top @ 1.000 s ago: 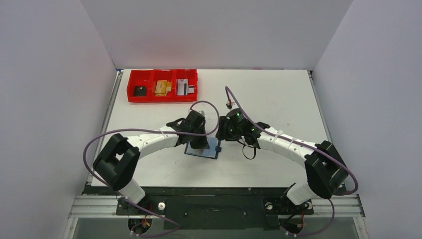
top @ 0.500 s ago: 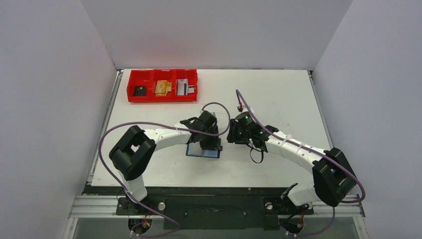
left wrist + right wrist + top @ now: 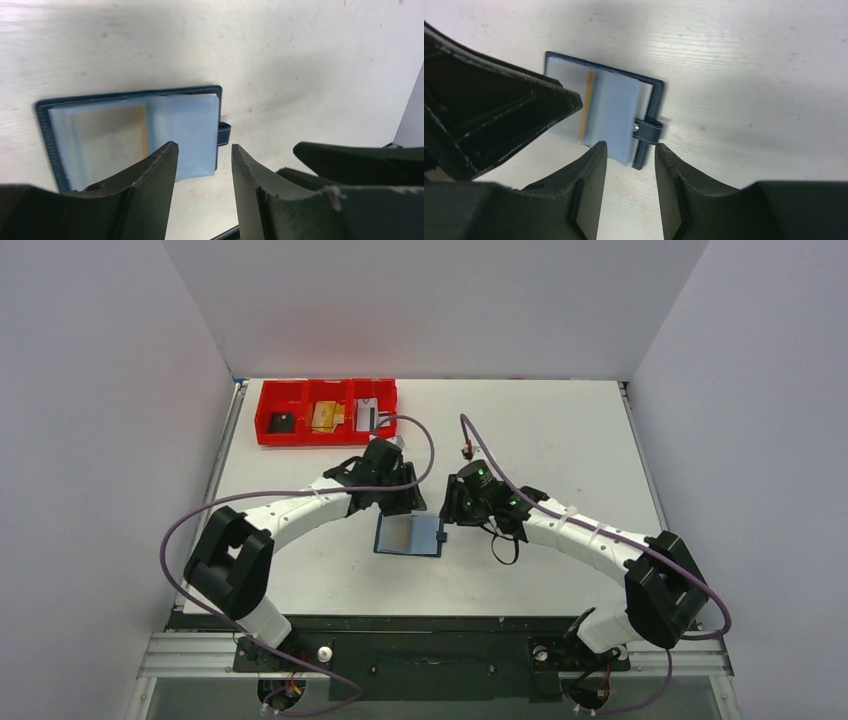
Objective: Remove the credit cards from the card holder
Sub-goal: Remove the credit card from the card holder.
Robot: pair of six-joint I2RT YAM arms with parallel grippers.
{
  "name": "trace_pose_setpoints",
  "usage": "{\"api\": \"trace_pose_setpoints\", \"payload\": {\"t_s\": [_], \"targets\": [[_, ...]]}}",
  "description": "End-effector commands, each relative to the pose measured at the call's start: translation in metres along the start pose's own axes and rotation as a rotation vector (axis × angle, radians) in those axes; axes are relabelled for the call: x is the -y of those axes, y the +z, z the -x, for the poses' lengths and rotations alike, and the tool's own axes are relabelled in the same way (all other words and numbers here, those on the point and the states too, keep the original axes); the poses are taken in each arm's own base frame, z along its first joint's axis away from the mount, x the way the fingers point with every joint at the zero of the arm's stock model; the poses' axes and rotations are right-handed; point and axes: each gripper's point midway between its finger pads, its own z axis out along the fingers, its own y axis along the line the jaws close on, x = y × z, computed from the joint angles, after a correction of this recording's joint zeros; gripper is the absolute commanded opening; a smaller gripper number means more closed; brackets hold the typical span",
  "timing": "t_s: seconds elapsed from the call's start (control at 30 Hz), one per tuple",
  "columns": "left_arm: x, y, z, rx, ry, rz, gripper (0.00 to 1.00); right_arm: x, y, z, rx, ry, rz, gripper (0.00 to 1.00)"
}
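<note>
The card holder (image 3: 408, 536) lies open and flat on the white table, blue-grey pockets up. It also shows in the left wrist view (image 3: 135, 135) and the right wrist view (image 3: 611, 112), with its strap tab (image 3: 650, 131) on the right side. A tan-gold edge (image 3: 586, 105) shows inside its left pocket. A black card (image 3: 283, 423), a tan-gold card (image 3: 325, 416) and a silvery card (image 3: 368, 417) lie in the red tray. My left gripper (image 3: 402, 505) (image 3: 202, 146) is open and empty, just behind the wallet. My right gripper (image 3: 447, 512) (image 3: 630, 144) is open and empty beside the strap.
The red three-compartment tray (image 3: 326, 437) stands at the table's far left. The two grippers are close together over the wallet; the left one's fingers (image 3: 499, 110) fill the left of the right wrist view. Cables loop above both wrists.
My left gripper has drawn back from on top of the wallet toward the far left, leaving the open wallet uncovered. My right gripper has shifted back left toward the strap.
</note>
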Motion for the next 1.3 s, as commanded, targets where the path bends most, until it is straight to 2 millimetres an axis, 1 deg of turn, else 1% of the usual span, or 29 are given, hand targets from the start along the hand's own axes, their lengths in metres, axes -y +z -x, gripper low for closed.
{"api": "trace_pose_setpoints", "payload": {"t_s": [0.0, 0.03, 0.07, 0.1, 0.13, 0.17, 0.2, 0.23, 0.27, 0.3, 0.33, 0.37, 0.4, 0.43, 0.47, 0.5, 0.6, 0.63, 0.67, 0.7, 0.83, 0.97, 1.13, 1.17, 1.23, 1.27], "targets": [[-0.022, -0.022, 0.02, 0.051, -0.019, 0.007, 0.42, -0.043, -0.001, 0.022, 0.046, 0.004, 0.065, 0.37], [-0.03, -0.023, 0.017, 0.046, -0.028, 0.022, 0.42, -0.049, 0.004, 0.015, 0.025, -0.005, 0.063, 0.37], [-0.041, -0.026, 0.02, 0.055, -0.049, 0.035, 0.41, -0.058, 0.005, 0.019, 0.026, -0.008, 0.073, 0.37], [-0.045, -0.03, 0.022, 0.064, -0.057, 0.039, 0.41, -0.063, 0.012, 0.01, -0.004, -0.013, 0.071, 0.37], [-0.057, -0.031, 0.022, 0.066, -0.078, 0.057, 0.41, -0.069, 0.02, 0.008, -0.018, -0.009, 0.071, 0.37], [-0.061, -0.036, 0.023, 0.072, -0.083, 0.061, 0.41, -0.076, 0.023, 0.003, -0.033, -0.014, 0.084, 0.37], [-0.071, -0.037, 0.023, 0.072, -0.099, 0.076, 0.41, -0.079, 0.032, 0.001, -0.047, -0.012, 0.078, 0.37], [-0.074, -0.041, 0.023, 0.078, -0.099, 0.078, 0.41, -0.086, 0.035, -0.003, -0.064, -0.016, 0.096, 0.38], [-0.083, -0.042, 0.021, 0.077, -0.113, 0.093, 0.41, -0.089, 0.043, -0.007, -0.082, -0.019, 0.097, 0.39], [-0.085, -0.047, 0.021, 0.083, -0.112, 0.093, 0.41, -0.093, 0.046, -0.01, -0.093, -0.023, 0.102, 0.39], [-0.093, -0.047, 0.018, 0.08, -0.123, 0.105, 0.42, -0.095, 0.054, -0.012, -0.104, -0.028, 0.097, 0.4], [-0.094, -0.051, 0.018, 0.088, -0.123, 0.102, 0.42, -0.095, 0.057, -0.014, -0.113, -0.03, 0.091, 0.41], [-0.1, -0.051, 0.014, 0.083, -0.133, 0.111, 0.42, -0.096, 0.063, -0.015, -0.12, -0.034, 0.083, 0.42], [-0.101, -0.054, 0.015, 0.093, -0.136, 0.108, 0.42, -0.097, 0.064, -0.013, -0.116, -0.037, 0.077, 0.42], [-0.104, -0.054, 0.011, 0.087, -0.14, 0.112, 0.42, -0.095, 0.07, -0.016, -0.125, -0.046, 0.065, 0.42], [-0.104, -0.056, 0.012, 0.094, -0.14, 0.108, 0.42, -0.097, 0.071, -0.015, -0.124, -0.05, 0.062, 0.42], [-0.108, -0.057, 0.008, 0.093, -0.147, 0.111, 0.42, -0.097, 0.083, -0.025, -0.148, -0.072, 0.038, 0.43], [-0.108, -0.058, 0.007, 0.092, -0.147, 0.11, 0.42, -0.094, 0.084, -0.023, -0.139, -0.08, 0.012, 0.43], [-0.108, -0.058, 0.007, 0.091, -0.148, 0.108, 0.41, -0.089, 0.088, -0.027, -0.142, -0.09, -0.018, 0.43], [-0.108, -0.058, 0.007, 0.091, -0.148, 0.11, 0.41, -0.089, 0.088, -0.026, -0.14, -0.094, -0.026, 0.43], [-0.108, -0.057, 0.006, 0.085, -0.148, 0.107, 0.42, -0.08, 0.098, -0.037, -0.158, -0.127, -0.078, 0.44], [-0.109, -0.055, 0.005, 0.081, -0.149, 0.11, 0.42, -0.076, 0.105, -0.046, -0.182, -0.154, -0.087, 0.45], [-0.109, -0.05, 0.002, 0.069, -0.158, 0.106, 0.41, -0.077, 0.11, -0.055, -0.195, -0.175, -0.072, 0.45], [-0.109, -0.05, 0.002, 0.068, -0.16, 0.103, 0.41, -0.076, 0.112, -0.057, -0.2, -0.176, -0.072, 0.44], [-0.109, -0.048, 0.0, 0.062, -0.161, 0.101, 0.41, -0.075, 0.114, -0.063, -0.215, -0.174, -0.063, 0.39], [-0.109, -0.047, -0.001, 0.058, -0.163, 0.101, 0.41, -0.073, 0.115, -0.067, -0.22, -0.172, -0.056, 0.32]]}}
